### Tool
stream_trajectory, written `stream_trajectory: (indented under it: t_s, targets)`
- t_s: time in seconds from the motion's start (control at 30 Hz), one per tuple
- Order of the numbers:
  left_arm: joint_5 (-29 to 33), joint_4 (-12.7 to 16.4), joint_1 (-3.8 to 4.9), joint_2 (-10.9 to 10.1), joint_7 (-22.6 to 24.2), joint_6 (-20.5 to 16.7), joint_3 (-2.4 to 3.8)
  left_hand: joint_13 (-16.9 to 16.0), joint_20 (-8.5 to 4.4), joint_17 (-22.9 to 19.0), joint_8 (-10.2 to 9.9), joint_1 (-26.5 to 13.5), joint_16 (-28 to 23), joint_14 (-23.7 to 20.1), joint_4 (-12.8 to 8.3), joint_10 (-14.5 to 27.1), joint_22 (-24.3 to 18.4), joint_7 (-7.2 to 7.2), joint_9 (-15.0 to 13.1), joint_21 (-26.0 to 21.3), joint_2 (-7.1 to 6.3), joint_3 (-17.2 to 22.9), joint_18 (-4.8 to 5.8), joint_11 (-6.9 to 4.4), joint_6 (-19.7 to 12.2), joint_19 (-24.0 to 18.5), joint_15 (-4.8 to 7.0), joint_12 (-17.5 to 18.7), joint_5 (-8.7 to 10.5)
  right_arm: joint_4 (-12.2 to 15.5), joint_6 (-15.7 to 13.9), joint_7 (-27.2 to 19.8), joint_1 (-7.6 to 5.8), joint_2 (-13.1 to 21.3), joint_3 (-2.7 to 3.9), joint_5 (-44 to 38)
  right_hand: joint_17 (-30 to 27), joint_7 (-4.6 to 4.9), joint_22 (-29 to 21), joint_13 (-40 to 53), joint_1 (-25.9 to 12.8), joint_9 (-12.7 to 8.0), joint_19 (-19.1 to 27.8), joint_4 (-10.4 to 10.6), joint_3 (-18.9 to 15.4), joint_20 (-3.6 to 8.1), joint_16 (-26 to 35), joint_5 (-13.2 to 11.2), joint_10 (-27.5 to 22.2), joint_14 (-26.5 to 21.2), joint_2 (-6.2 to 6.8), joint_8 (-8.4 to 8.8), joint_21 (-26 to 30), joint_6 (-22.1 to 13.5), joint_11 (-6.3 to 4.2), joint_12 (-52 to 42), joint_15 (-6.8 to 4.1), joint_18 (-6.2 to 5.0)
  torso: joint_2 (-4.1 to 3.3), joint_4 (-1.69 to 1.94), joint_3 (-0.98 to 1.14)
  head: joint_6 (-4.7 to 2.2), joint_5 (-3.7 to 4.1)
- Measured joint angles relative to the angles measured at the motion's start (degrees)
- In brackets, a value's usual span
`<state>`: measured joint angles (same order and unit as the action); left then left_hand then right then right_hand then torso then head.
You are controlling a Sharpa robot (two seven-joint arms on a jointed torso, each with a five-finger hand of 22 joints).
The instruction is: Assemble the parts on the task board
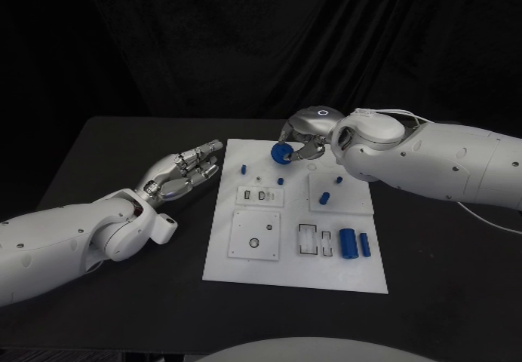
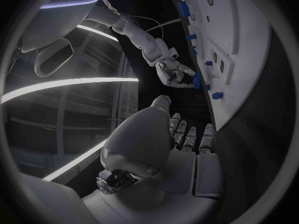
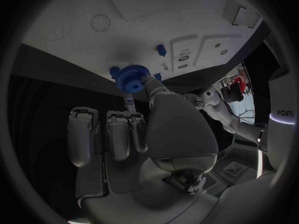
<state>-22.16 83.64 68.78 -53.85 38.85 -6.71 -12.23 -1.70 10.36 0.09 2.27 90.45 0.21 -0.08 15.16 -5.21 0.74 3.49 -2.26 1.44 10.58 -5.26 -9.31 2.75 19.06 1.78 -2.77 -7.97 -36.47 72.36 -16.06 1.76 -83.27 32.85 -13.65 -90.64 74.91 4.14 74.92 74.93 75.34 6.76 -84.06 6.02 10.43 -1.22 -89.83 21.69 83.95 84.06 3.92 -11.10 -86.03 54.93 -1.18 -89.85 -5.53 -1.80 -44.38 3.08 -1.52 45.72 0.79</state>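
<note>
Right hand holds a blue gear over the far edge of the board.

The right hand (image 1: 308, 141) pinches a small blue toothed plastic gear wheel (image 1: 282, 154) between thumb and a finger, the other fingers (image 3: 118, 134) curled in toward the palm. The gear hangs above the far edge of the flat white plastic task board (image 1: 283, 268), near its far-left corner, its flat face tilted toward the board. Its seat likely lies below and nearer the robot, so the move turns on lowering it face-down. The left hand (image 1: 182, 175) hovers off the board's left edge above the black worktop (image 1: 120, 151), fingers apart, holding nothing. Small blue pegs (image 1: 324, 198) stand mid-board; two blue cylinders (image 1: 348, 243) lie near the right edge.
</note>
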Motion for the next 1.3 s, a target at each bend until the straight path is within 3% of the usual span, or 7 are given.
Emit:
stream_trajectory:
  t_s: [0.73, 0.9, 0.93, 0.97, 1.03, 1.13, 1.3]
  targets:
    - [0.00, 0.07, 0.00, 0.06, 0.00, 0.19, 0.00, 0.00, 0.20, 0.00, 0.00, 0.00, 0.00, 0.00, 0.00, 0.00, 0.00, 0.20, 0.01, 0.00, 0.00, 0.00, 0.00, 0.00, 0.21, -0.21, 0.00, 0.00, 0.00, -4.69, 3.12, -0.62, 1.35, -4.04, 0.10, -0.02, 0.00, -0.51, -0.01, -0.01, -0.25, 0.00, 0.00, 0.11, 0.21, 0.00, 0.00, 0.24, -0.13, 0.00, 0.27, -1.31, 0.28, -0.73, 0.28, 0.00, 0.42, 0.00, 0.01, 0.02, -0.01, 0.41, -0.41]
    - [0.00, 0.07, 0.00, 0.07, 0.00, 0.22, 0.00, 0.00, 0.20, -0.02, 0.00, 0.02, 0.00, 0.00, 0.00, 0.00, 0.00, 0.20, 0.01, 0.00, 0.02, 0.00, 0.00, 0.00, 0.20, -0.21, 0.00, 0.00, 0.00, -4.78, 3.71, -0.62, 1.35, -4.06, 0.12, -0.02, 0.00, -0.09, -0.01, -0.01, -0.18, 0.40, 0.01, 0.21, 1.37, -0.42, 0.00, 0.25, -0.13, -0.01, 0.20, -1.69, 1.07, -3.67, 0.28, 0.00, 0.42, 0.00, 0.02, -0.12, -0.01, 0.49, -0.57]
    - [0.00, 0.06, 0.00, 0.09, 0.00, 0.23, 0.00, 0.00, 0.20, -0.03, 0.00, 0.20, 0.00, 0.00, -0.09, 0.00, 0.00, 0.20, 0.01, 0.00, 0.20, 0.10, 0.00, 0.00, 0.20, -0.21, 0.00, 0.00, 0.00, -4.79, 3.90, -0.61, 1.35, -4.08, 0.12, -0.02, 0.00, -0.18, -0.01, -0.01, -0.17, 7.36, 0.01, 0.17, 1.50, -0.42, 0.00, 0.28, -0.12, -0.01, 0.20, -0.09, 1.34, -4.91, 0.28, 0.00, 0.42, 0.00, 0.03, -0.14, -0.01, 0.51, -0.58]
    - [0.00, 0.05, 0.00, 0.10, 0.00, 0.24, 0.00, 0.00, 0.20, -0.03, 0.00, 0.23, 0.00, 0.00, -0.16, 0.00, 0.00, 0.20, 0.01, 0.00, 0.23, 0.16, 0.00, 0.00, 0.21, -0.21, 0.00, 0.00, 0.00, -4.80, 4.07, -0.61, 1.36, -4.11, 0.12, -0.01, 0.00, -0.44, -0.01, -0.01, -0.02, 10.74, 0.01, 0.29, 1.92, -0.42, 0.00, 0.36, -0.13, -0.01, 0.05, 1.36, 1.61, -6.33, 0.28, 0.00, 0.42, 0.00, 0.04, -0.16, -0.01, 0.55, -0.58]
    - [0.00, 0.03, 0.00, 0.15, 0.00, 0.25, 0.00, 0.00, 0.20, -0.03, 0.00, 0.23, 0.00, 0.00, -0.16, 0.00, 0.00, 0.20, 0.01, 0.00, 0.23, 0.16, 0.00, 0.00, 0.20, -0.21, 0.00, 0.00, 0.00, -4.82, 4.46, -0.60, 1.38, -4.17, 0.10, -0.01, 0.00, -1.01, -0.01, -0.01, -0.03, 12.08, 0.01, 0.14, 2.25, -0.42, 0.00, 0.68, -0.01, -0.01, 0.04, 3.70, 2.16, -8.75, -0.19, 0.00, 0.42, 0.00, 0.05, -0.18, -0.01, 0.60, -0.55]
    - [0.00, 0.02, 0.00, 0.19, 0.00, 0.28, 0.00, 0.00, 0.20, -0.03, 0.00, 0.23, 0.00, 0.00, -0.16, 0.00, 0.00, 0.20, 0.01, 0.00, 0.23, 0.16, 0.00, 0.00, 0.21, -0.21, 0.00, 0.00, 0.00, -4.87, 4.96, -0.58, 1.48, -4.24, 0.05, -0.01, 0.00, -2.14, 0.01, -0.01, -0.14, 9.12, 0.10, -0.14, 2.68, -0.04, 0.00, 0.46, 0.09, -0.08, -0.01, 7.16, 3.05, -13.94, -1.39, 0.00, -0.05, 0.00, 0.05, -0.20, 0.01, 0.69, -0.49]
    - [0.00, -0.01, 0.00, 0.20, 0.00, 0.32, 0.00, 0.00, 0.20, -0.03, 0.00, 0.23, 0.00, 0.21, -0.16, 0.00, 0.00, 0.20, 0.01, 0.00, 0.23, 0.16, 0.00, 0.00, 0.20, -0.21, -0.20, 0.00, 0.00, -5.06, 5.73, -0.57, 1.60, -4.32, 0.02, -0.02, 0.00, -3.80, 0.03, -0.02, -0.67, 2.71, 0.00, -0.33, 2.87, 0.82, 0.21, 0.46, 0.10, -0.04, 0.53, 8.45, 3.57, -27.89, -2.62, 0.24, -0.85, 0.00, 0.09, -0.24, 0.04, 0.84, -0.57]
